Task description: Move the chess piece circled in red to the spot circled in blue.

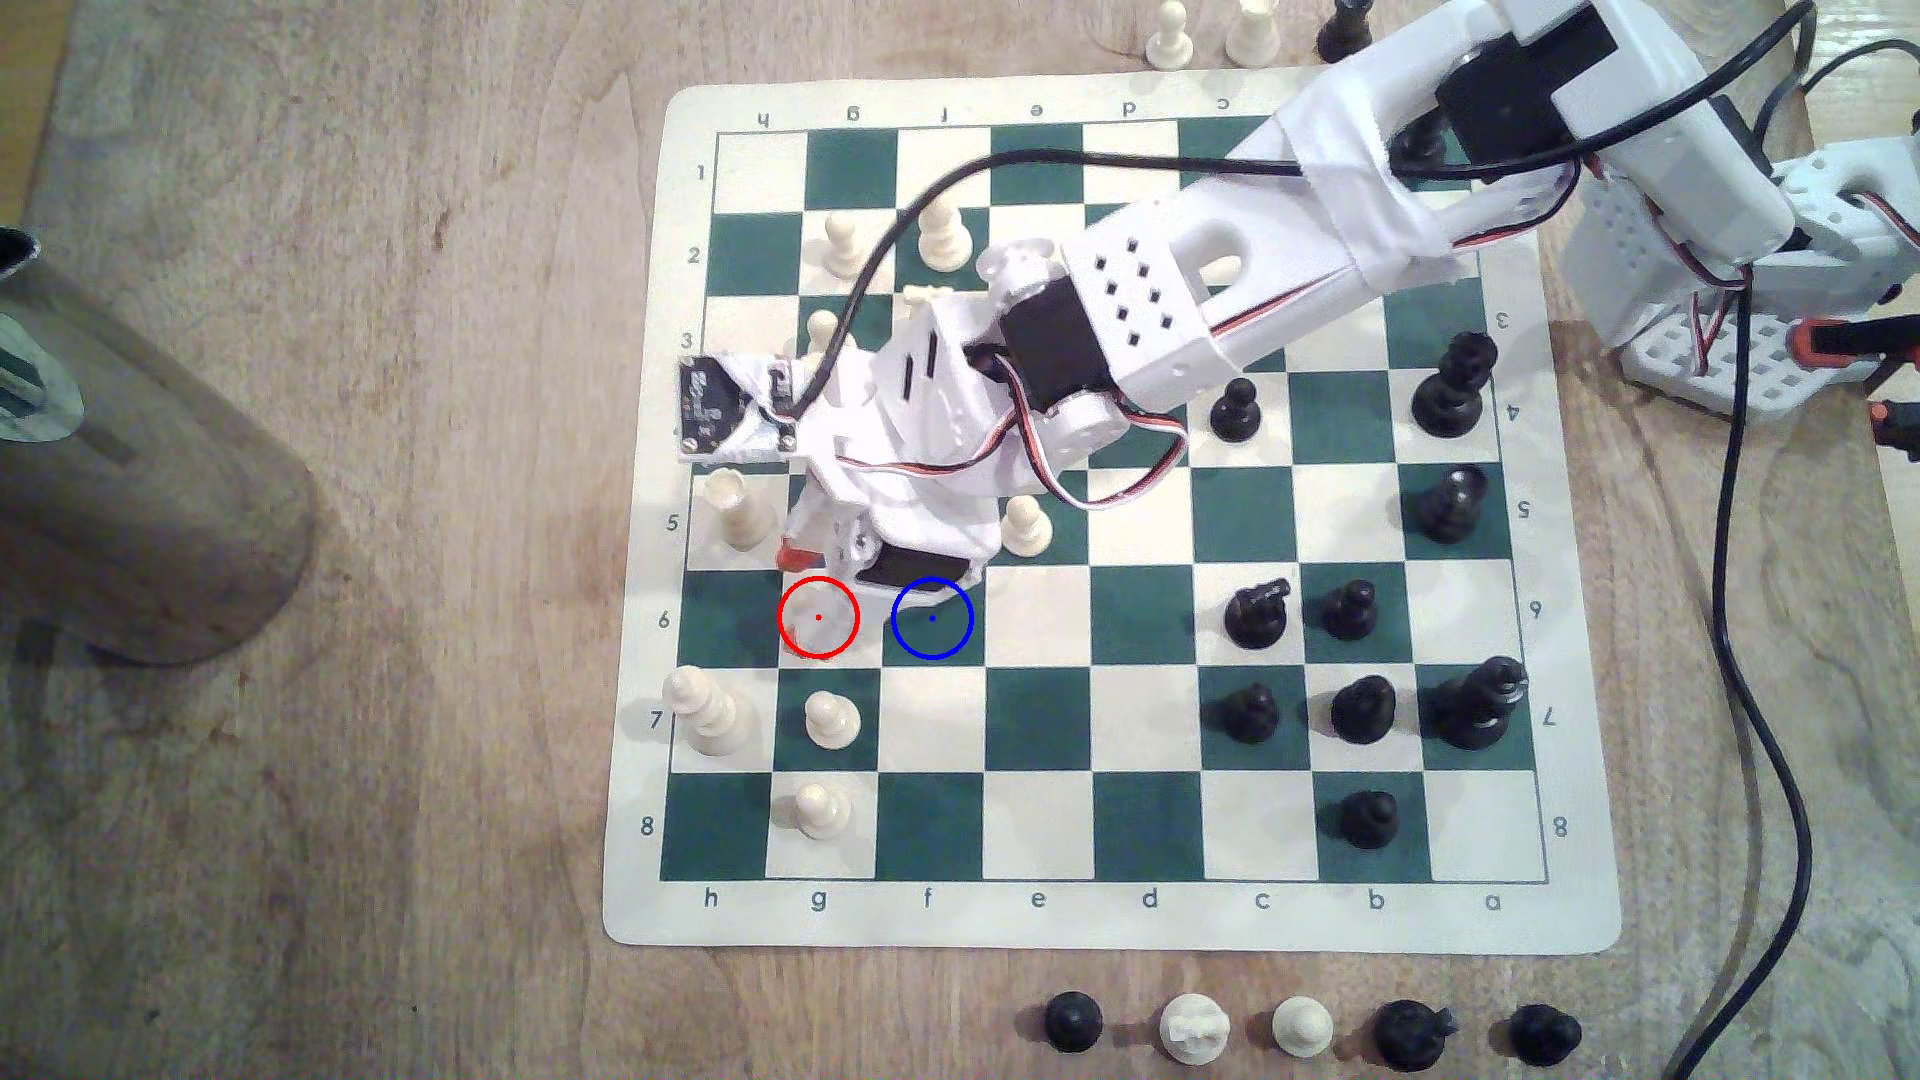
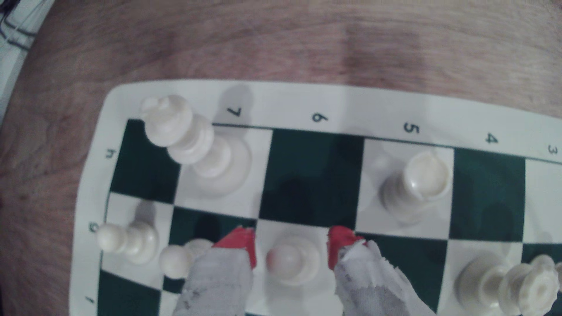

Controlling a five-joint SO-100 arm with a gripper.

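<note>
The chess piece, a cream pawn [image 2: 289, 261], stands upright on a cream square in the wrist view. My gripper [image 2: 292, 243] is open around it, with one red-tipped finger [image 2: 240, 243] on each side and a gap to the pawn on both. In the exterior view my gripper [image 1: 831, 566] hangs just above the red ring [image 1: 819, 618], and the pawn is hard to make out there against the cream square. The spot [image 1: 932, 619], a dark green square with a blue ring and dot, lies one square toward the exterior view's right, its upper edge under the gripper body.
Close by stand a cream king [image 1: 707, 711], a cream rook [image 1: 732, 509] and cream pawns [image 1: 831, 719] [image 1: 821, 810] [image 1: 1023, 524]. Black pieces crowd the board's right side [image 1: 1351, 706]. Captured pieces line the front [image 1: 1299, 1028]. A grey cylinder [image 1: 125, 467] stands at the exterior view's left.
</note>
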